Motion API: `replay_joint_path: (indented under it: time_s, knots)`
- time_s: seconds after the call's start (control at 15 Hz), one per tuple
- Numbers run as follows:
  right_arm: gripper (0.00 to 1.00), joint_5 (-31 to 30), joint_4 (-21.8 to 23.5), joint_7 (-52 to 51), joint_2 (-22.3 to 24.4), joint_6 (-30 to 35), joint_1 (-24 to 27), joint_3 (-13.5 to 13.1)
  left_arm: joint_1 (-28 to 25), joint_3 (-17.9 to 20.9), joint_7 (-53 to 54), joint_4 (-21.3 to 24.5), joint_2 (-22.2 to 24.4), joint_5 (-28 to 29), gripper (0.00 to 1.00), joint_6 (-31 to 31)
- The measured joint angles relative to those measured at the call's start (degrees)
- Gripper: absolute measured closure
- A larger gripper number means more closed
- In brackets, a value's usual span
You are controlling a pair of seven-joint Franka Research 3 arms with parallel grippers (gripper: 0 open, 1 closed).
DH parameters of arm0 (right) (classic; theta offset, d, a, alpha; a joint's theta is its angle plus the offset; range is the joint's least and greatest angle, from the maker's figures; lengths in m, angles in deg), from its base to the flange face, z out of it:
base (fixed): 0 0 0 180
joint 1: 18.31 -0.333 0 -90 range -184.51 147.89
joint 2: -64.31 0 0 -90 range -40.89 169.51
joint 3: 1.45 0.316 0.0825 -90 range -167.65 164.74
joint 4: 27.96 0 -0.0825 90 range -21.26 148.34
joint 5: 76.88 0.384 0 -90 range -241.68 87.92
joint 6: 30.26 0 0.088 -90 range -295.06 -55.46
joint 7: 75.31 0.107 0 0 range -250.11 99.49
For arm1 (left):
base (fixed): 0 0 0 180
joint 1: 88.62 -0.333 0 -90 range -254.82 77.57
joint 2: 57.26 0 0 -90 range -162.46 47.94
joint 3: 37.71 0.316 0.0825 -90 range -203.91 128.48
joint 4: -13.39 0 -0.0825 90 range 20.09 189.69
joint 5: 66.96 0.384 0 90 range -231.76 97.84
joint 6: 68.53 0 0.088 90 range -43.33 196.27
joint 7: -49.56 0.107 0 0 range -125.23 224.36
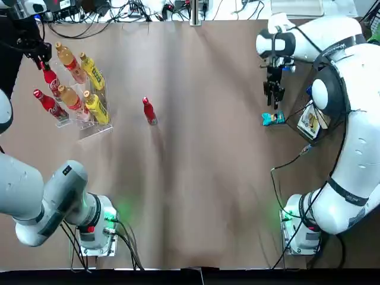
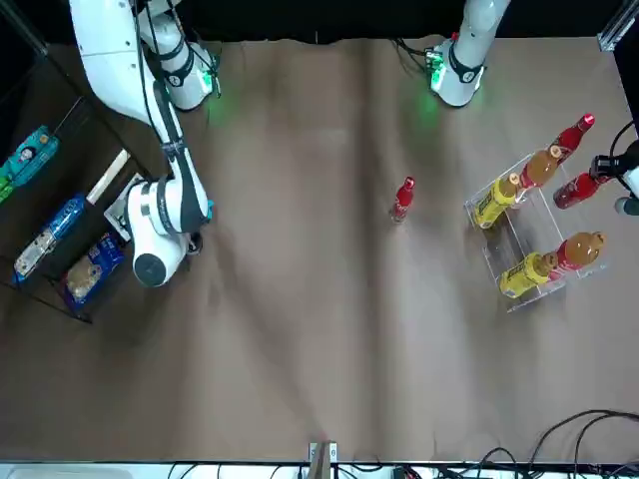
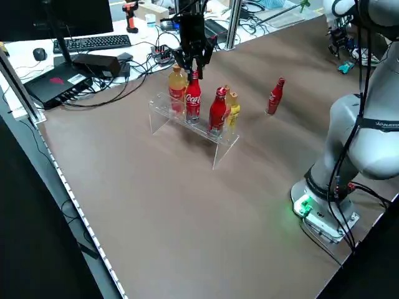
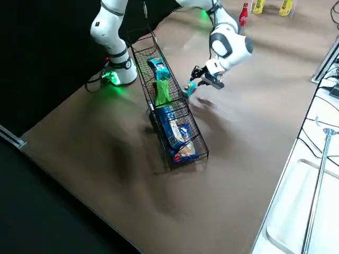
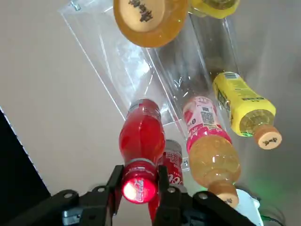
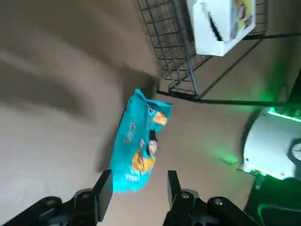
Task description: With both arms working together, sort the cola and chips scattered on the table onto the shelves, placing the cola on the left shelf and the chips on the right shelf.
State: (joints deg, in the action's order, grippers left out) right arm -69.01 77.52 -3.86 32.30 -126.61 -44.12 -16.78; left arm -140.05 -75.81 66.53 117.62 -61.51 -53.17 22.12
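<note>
Meanwhile, the left gripper [image 5: 139, 186] opens around a cola bottle's cap at the left shelf [image 1: 89, 127], while another cola [image 1: 149, 111] waits mid-table. The right gripper [image 6: 136, 188], fingers spread, hovers over a teal chips packet [image 6: 138, 141] lying beside the right shelf [image 6: 181, 56]. A clean pickup likely calls for descending squarely over the packet's middle before closing.

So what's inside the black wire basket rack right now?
The right shelf holds a teal chips packet, a green one and larger blue packages. Mesh hides their undersides.
</note>
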Motion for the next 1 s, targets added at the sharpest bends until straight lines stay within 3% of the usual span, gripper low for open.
replay_joint_path:
  time_s: [0.13, 0.47, 0.53, 0.67, 0.73, 0.8, 1.0]
  knots:
    - [0.45, 0.0, 3.27, 0.0, -0.3, -3.7, -0.04, 0.0, -0.01, -0.11, 0.09, 0.0, 0.44, -0.23, 0.52, 0.01]
    - [0.46, 0.0, 8.26, 0.02, -0.36, -6.34, -1.1, 0.0, -0.08, -4.31, -0.26, -3.19, 1.49, -1.07, 0.08, 0.1]
    - [0.53, 0.0, 8.5, 0.08, -0.36, -6.8, -1.43, 0.0, -0.08, -5.58, -1.35, -4.11, 1.59, -2.43, 0.01, 0.05]
    - [0.74, 0.0, 8.45, 0.55, -0.32, -7.09, -1.88, -0.02, 0.15, -8.34, -4.73, -4.9, 1.64, -5.35, 0.0, -0.07]
    - [0.9, 0.01, 7.86, 2.62, 0.02, -7.25, -1.99, -0.07, 1.91, -11.41, -9.78, -4.29, 0.79, -7.48, 0.0, -0.39]
    - [0.95, 0.0, 7.32, 3.53, 0.16, -7.57, -1.99, -0.14, 4.07, -12.64, -13.17, -3.56, -0.27, -7.8, 0.0, -0.44]
    - [0.96, -0.01, 5.28, 3.79, 0.26, -7.84, -2.03, -0.32, 13.98, -13.66, -22.22, -1.46, -4.91, -7.87, 0.0, 0.03]
